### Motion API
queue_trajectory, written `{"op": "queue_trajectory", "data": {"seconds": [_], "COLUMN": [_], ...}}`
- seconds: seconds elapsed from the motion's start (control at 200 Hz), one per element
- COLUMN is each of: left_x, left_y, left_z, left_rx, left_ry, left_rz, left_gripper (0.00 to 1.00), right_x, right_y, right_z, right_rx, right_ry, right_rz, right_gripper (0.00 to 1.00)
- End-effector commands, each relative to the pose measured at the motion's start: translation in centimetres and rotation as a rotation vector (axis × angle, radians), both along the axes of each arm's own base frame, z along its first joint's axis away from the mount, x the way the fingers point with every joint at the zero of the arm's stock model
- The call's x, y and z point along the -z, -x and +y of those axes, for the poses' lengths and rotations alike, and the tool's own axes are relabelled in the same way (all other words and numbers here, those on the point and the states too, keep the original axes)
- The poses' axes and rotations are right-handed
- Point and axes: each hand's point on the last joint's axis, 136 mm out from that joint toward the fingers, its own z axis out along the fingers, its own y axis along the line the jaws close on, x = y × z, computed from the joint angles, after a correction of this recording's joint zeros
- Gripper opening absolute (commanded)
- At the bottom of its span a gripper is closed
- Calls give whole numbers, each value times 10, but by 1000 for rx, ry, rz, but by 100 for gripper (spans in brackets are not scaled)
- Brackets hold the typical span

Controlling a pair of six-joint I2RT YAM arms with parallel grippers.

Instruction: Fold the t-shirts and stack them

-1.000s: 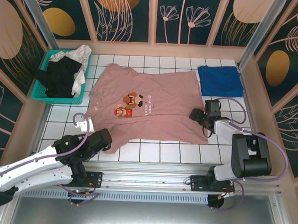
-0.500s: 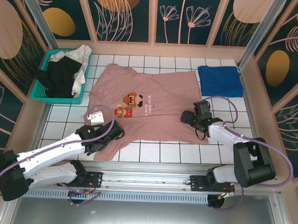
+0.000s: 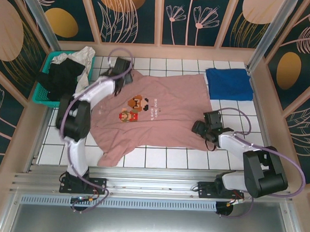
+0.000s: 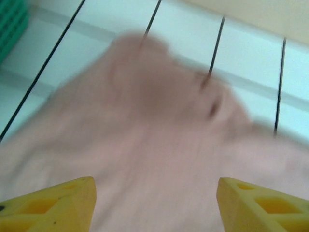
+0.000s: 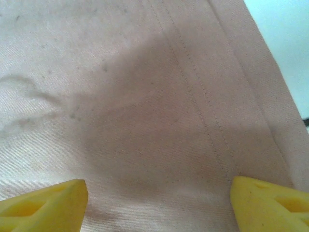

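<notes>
Lying mid-table, the dusty-pink t-shirt (image 3: 165, 121) is still being straightened. The left gripper (image 4: 155, 193) is closing as it moves over the sleeve (image 4: 145, 82) at 11 o'clock, the right gripper (image 5: 157, 193) open over the hem (image 5: 207, 96) at 3 o'clock; both must be closed on cloth next.
</notes>
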Motion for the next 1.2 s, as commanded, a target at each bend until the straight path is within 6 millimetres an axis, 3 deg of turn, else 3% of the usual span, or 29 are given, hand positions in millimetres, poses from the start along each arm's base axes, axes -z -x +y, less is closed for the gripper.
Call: {"op": "queue_trajectory", "data": {"seconds": [0.0,0.105,0.195,0.3,0.465,0.601,0.666,0.776,0.826,0.936,1.041,1.126,1.196], "left_x": [18,35,50,70,92,94,99,102,94,60,8,-31,-48], "left_y": [-63,-110,-132,-139,-142,-142,-140,-139,-140,-142,-137,-121,-99], "left_z": [12,22,32,47,52,57,57,54,49,34,21,10,9], "left_rx": [20,-11,-34,-68,-56,-50,-39,-3,28,101,172,235,252], "left_ry": [-73,-85,-51,-2,1,10,25,52,63,114,169,216,242], "left_rz": [7,-22,-59,-90,-75,-64,-45,-25,-34,-83,-163,-233,-284], "left_gripper": [66,68,67,67,65,59,47,13,0,0,0,0,0], "right_x": [-6,-26,-41,-54,-61,-58,-57,-57,-58,-62,-68,-71,-73], "right_y": [10,-1,-12,-20,-24,-24,-24,-25,-26,-27,-28,-29,-30], "right_z": [-9,-3,6,14,23,27,27,27,27,28,28,29,30], "right_rx": [41,5,-35,-69,-110,-121,-122,-127,-131,-137,-137,-138,-136], "right_ry": [24,13,-8,-15,-39,-54,-55,-52,-50,-47,-47,-56,-61], "right_rz": [21,-34,-77,-108,-134,-137,-139,-141,-144,-147,-165,-184,-196], "right_gripper": [77,76,76,75,75,74,74,75,75,75,74,74,74]}}
